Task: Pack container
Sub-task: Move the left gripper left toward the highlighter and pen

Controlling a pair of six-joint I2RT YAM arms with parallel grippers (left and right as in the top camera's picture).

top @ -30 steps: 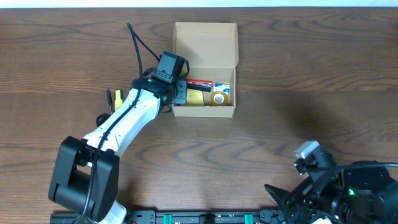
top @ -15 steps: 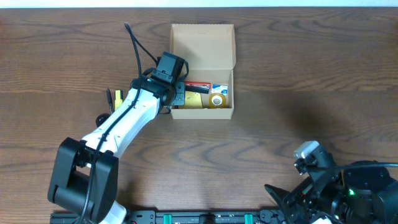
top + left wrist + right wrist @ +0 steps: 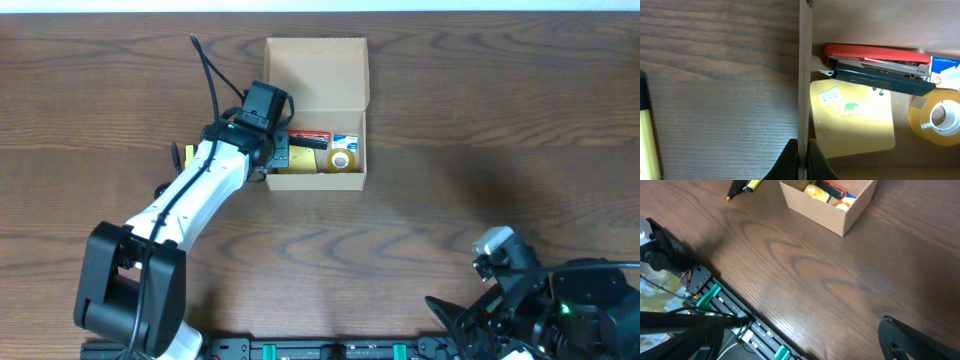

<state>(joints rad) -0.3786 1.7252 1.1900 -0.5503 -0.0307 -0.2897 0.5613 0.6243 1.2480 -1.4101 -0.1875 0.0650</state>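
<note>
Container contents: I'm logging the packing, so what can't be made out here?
- Overhead: the left gripper hides the left end of the container.
- Left wrist: the tape roll and blue-white pack are cut off by the right edge.
- Right wrist: the contents are too small to identify.

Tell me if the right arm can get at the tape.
Probably yes: the box is open, the tape lies at its end nearer the right arm, and the left arm's jaws pinch the opposite wall.

Matt tan cardboard container (image 3: 316, 75), grained wood table (image 3: 480, 120), glossy tape roll (image 3: 922, 122)
</note>
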